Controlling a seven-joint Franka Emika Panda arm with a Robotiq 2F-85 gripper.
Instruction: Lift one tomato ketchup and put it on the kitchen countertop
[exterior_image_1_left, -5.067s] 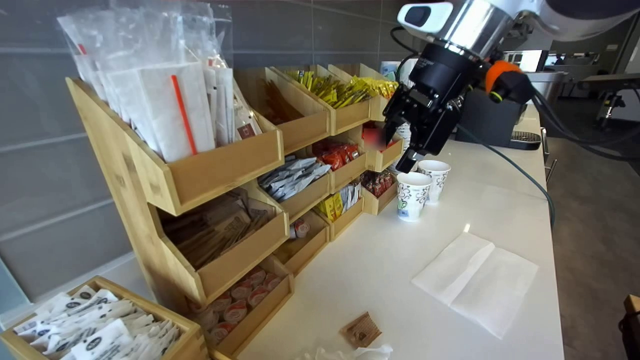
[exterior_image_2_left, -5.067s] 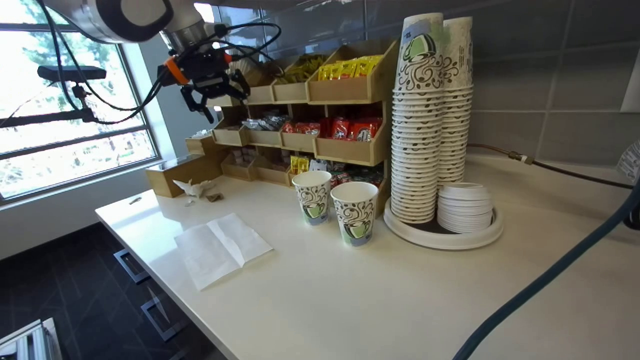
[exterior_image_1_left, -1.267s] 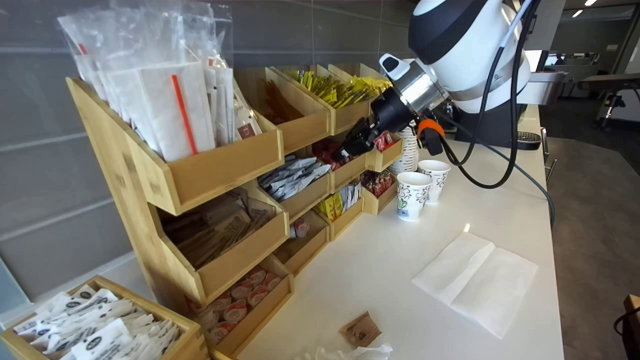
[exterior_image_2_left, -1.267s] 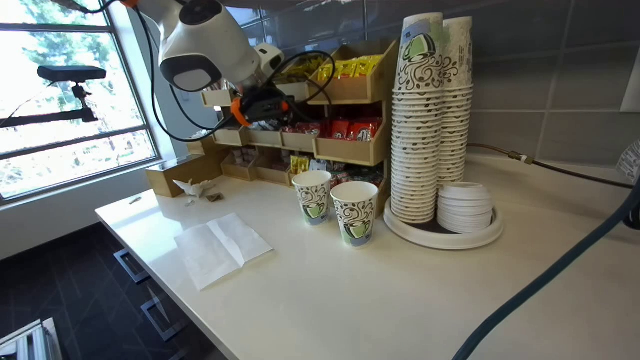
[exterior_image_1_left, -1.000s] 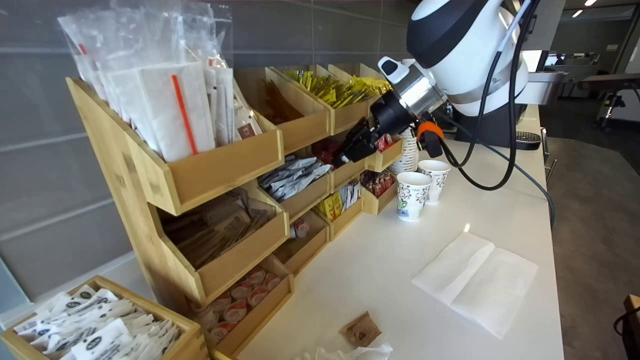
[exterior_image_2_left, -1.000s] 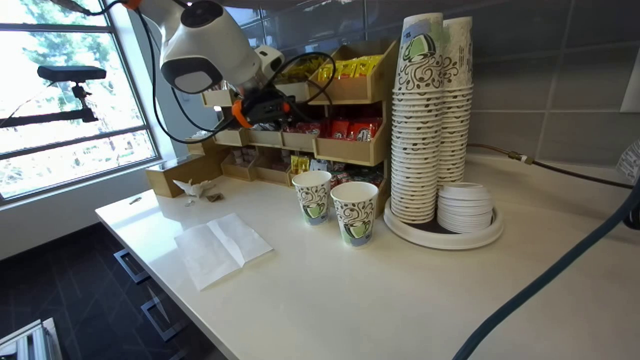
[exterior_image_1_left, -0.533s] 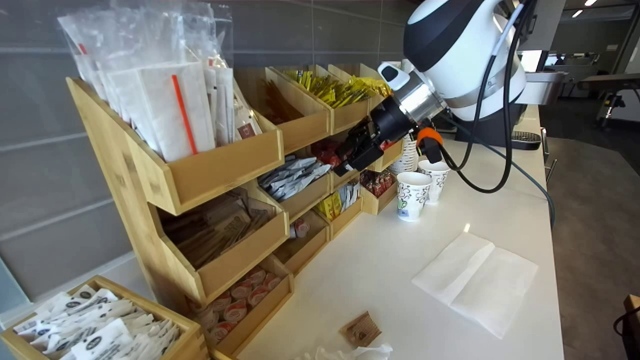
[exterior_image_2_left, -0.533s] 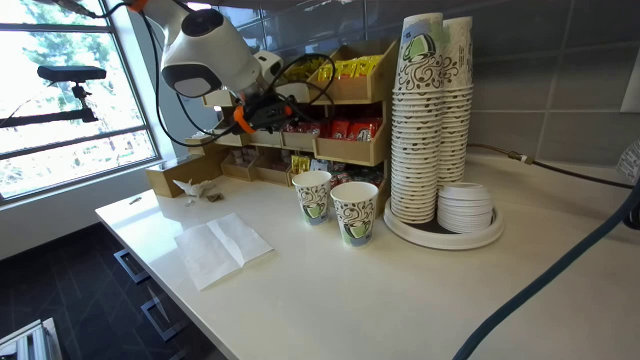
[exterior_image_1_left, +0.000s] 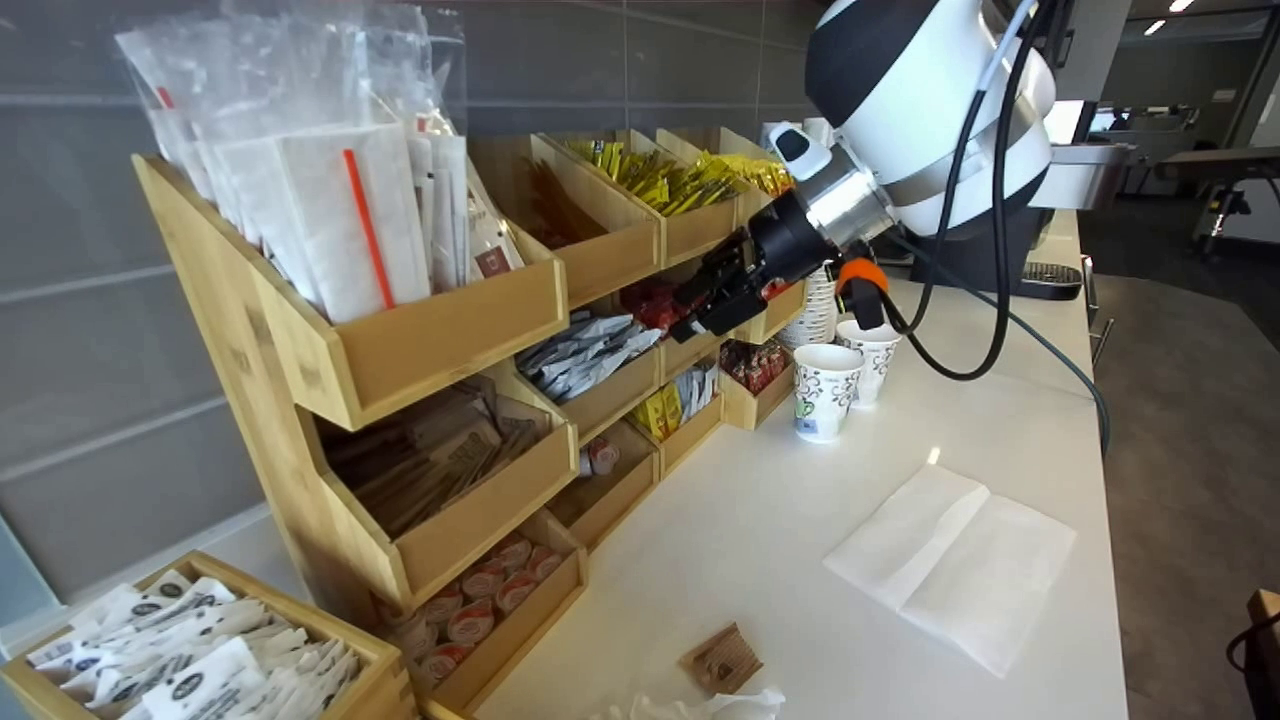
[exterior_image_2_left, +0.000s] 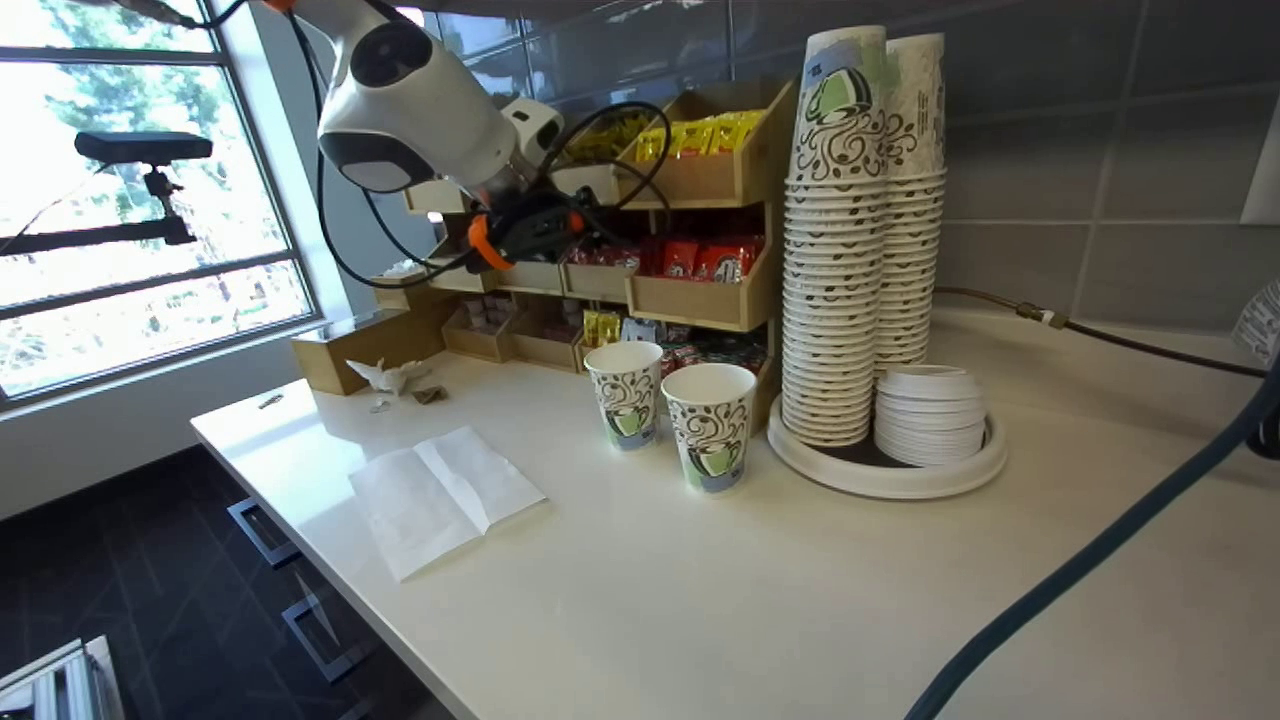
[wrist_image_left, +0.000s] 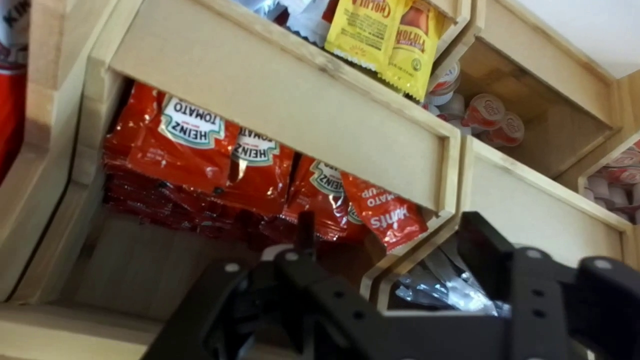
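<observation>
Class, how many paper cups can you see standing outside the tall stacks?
2, both upright on the countertop: one cup nearer the napkin, another cup nearer the round tray.

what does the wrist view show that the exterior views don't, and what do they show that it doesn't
Only the wrist view shows readable brand names on the ketchup packets and the yellow sauce packets. Only the exterior views show the two loose paper cups and the spread-out napkin. Both share the wooden rack, the creamer cups, both kinds of packets and the end effector.
</observation>
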